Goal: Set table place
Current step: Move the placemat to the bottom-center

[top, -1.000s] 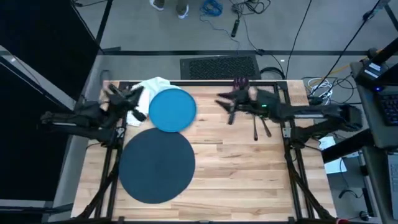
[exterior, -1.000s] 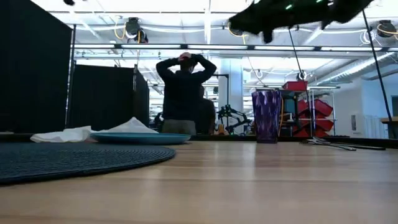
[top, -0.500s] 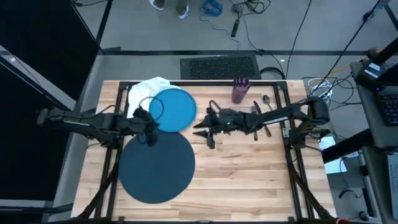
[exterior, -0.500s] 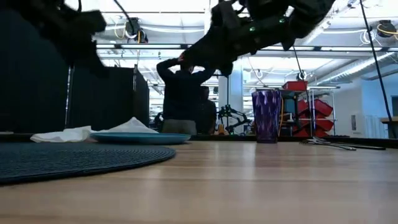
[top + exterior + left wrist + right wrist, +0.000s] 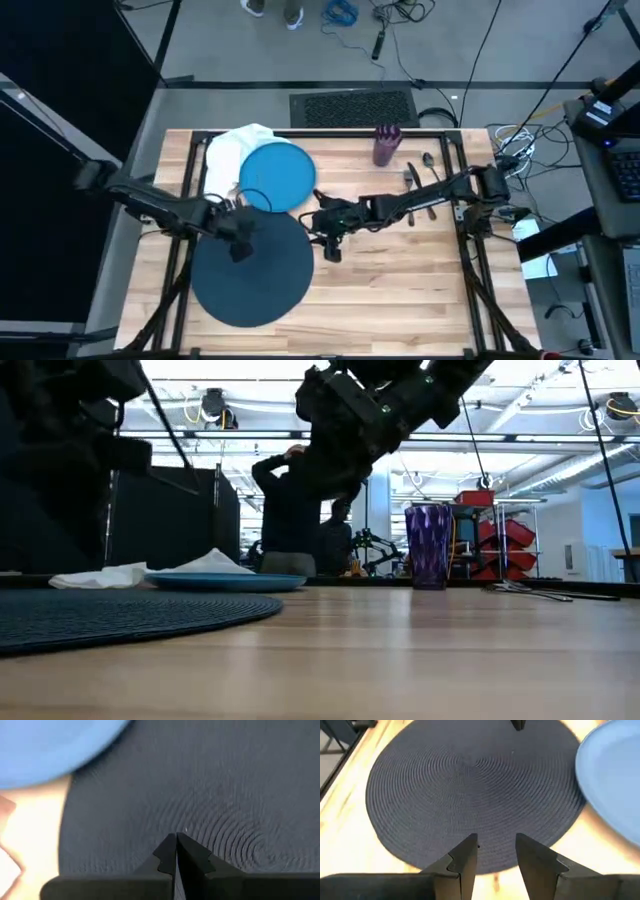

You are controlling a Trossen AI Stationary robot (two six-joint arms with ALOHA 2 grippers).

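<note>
Light-wood counter (image 5: 400,270) carries our grey charger (image 5: 252,265); we see the left claw (image 5: 238,240), fingers pressed together, above its middle, the right claw (image 5: 325,235) slightly parted just beside it, the blue plate (image 5: 278,177) touching it.

Napkin (image 5: 232,150) partly hidden under blue plate (image 5: 277,176); cutlery (image 5: 425,180) partly hidden by right arm; person (image 5: 292,510) partly behind arm.
</note>
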